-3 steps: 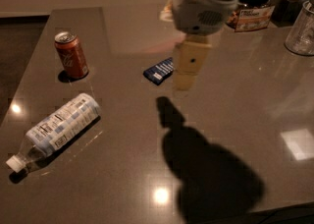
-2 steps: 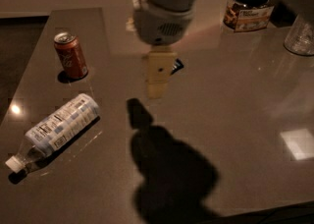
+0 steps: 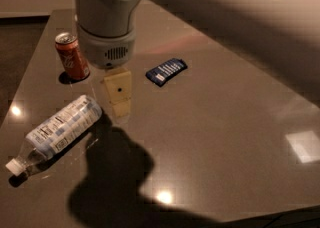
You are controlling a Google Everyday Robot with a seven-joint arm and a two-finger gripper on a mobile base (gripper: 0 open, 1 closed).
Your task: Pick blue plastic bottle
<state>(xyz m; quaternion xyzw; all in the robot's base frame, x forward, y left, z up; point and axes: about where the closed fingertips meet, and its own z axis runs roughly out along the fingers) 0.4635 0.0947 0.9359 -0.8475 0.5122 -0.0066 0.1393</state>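
Observation:
The blue plastic bottle (image 3: 56,133) lies on its side on the dark table at the left, white cap pointing to the lower left, pale blue-and-white label facing up. My gripper (image 3: 119,106) hangs from the grey wrist in the upper middle of the camera view, just to the right of the bottle's bottom end and above the table. It holds nothing that I can see.
A red soda can (image 3: 71,56) stands upright behind the bottle at the left. A small flat dark-blue packet (image 3: 166,71) lies right of the gripper. The table's left edge (image 3: 30,67) runs close to the can and bottle. My arm covers the upper right.
My arm and gripper have swung left across the table, from over the dark-blue packet to beside the bottle's bottom end. The bottle, can and packet have not moved.

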